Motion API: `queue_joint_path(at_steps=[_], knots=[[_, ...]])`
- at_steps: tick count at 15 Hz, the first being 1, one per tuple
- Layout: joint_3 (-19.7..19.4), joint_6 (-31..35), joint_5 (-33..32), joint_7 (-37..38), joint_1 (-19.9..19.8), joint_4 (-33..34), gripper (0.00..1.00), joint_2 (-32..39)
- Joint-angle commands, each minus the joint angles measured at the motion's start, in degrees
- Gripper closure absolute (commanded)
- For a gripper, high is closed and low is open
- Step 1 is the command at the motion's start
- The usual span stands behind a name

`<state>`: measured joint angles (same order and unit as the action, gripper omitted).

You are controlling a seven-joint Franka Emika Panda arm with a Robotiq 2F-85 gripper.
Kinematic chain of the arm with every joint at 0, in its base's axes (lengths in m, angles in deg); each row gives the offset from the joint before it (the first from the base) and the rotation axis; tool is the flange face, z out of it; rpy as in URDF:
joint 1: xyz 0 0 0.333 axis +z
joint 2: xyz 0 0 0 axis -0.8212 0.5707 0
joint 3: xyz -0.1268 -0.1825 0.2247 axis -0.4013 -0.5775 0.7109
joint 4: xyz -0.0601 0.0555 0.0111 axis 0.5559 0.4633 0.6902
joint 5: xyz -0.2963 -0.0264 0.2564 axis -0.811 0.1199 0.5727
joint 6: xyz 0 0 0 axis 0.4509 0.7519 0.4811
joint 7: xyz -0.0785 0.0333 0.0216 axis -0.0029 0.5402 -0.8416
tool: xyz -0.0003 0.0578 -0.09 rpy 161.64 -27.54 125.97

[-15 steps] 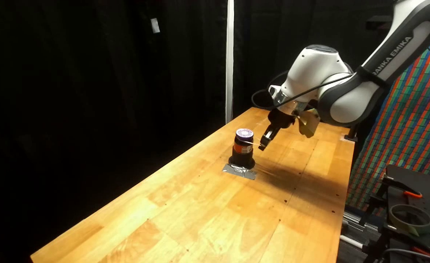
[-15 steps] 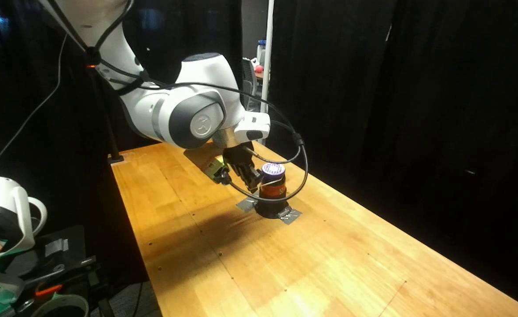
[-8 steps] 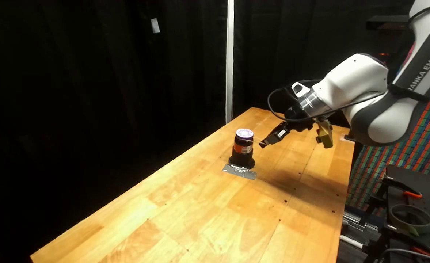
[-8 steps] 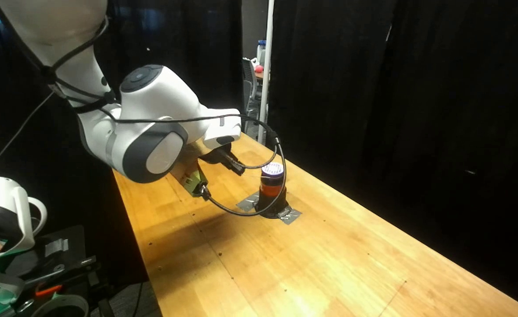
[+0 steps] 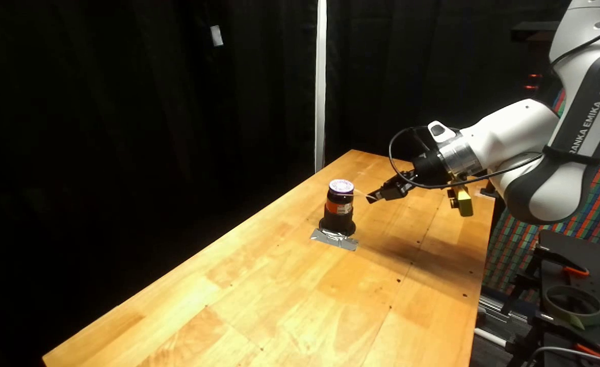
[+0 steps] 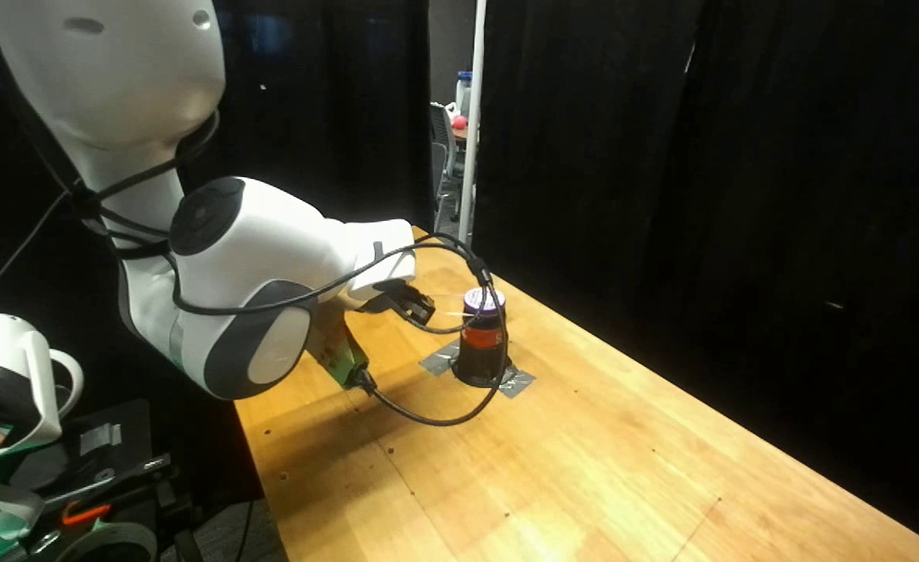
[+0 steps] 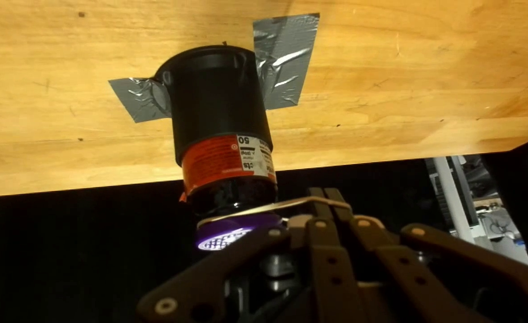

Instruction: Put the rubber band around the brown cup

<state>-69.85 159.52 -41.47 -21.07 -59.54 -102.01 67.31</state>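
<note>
The brown cup (image 5: 337, 208) is a dark jar with an orange label and a purple lid, upright in a black holder (image 7: 216, 98). It also shows in an exterior view (image 6: 484, 337). My gripper (image 7: 328, 195) is shut, fingers side by side with a thin gap, beside the cup's top. It also shows in both exterior views (image 5: 373, 198) (image 6: 422, 311). The pale rubber band (image 7: 286, 205) runs around the outside of both fingers and stretches to the cup at the lid's edge. It shows thinly in an exterior view (image 5: 362, 194). The band's far side is hidden.
Grey tape (image 7: 286, 60) fixes the holder to the wooden table (image 5: 300, 295). A black cable (image 6: 436, 421) loops from the wrist and passes in front of the cup in an exterior view. Black curtains stand behind the table's edge. A side cart (image 5: 575, 260) stands beside it.
The arm has pulled back from the cup and sunk lower, so the gripper leans flatter. The fingertips are slightly farther from the cup, with the band stretched between. The cup has not moved.
</note>
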Motion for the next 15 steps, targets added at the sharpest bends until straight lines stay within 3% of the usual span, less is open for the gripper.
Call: queue_joint_path(at_steps=[1,7,12,15], knots=[[-0.47,5.22,-1.05,-2.02,-0.11,0.16,0.94,2.48],[-1.1,15.13,1.57,-3.53,0.85,2.68,0.95,6.52],[-2.98,17.94,2.95,-8.7,2.51,4.59,0.95,9.78],[-3.38,16.32,3.33,-9.18,2.88,4.52,0.94,9.81]])
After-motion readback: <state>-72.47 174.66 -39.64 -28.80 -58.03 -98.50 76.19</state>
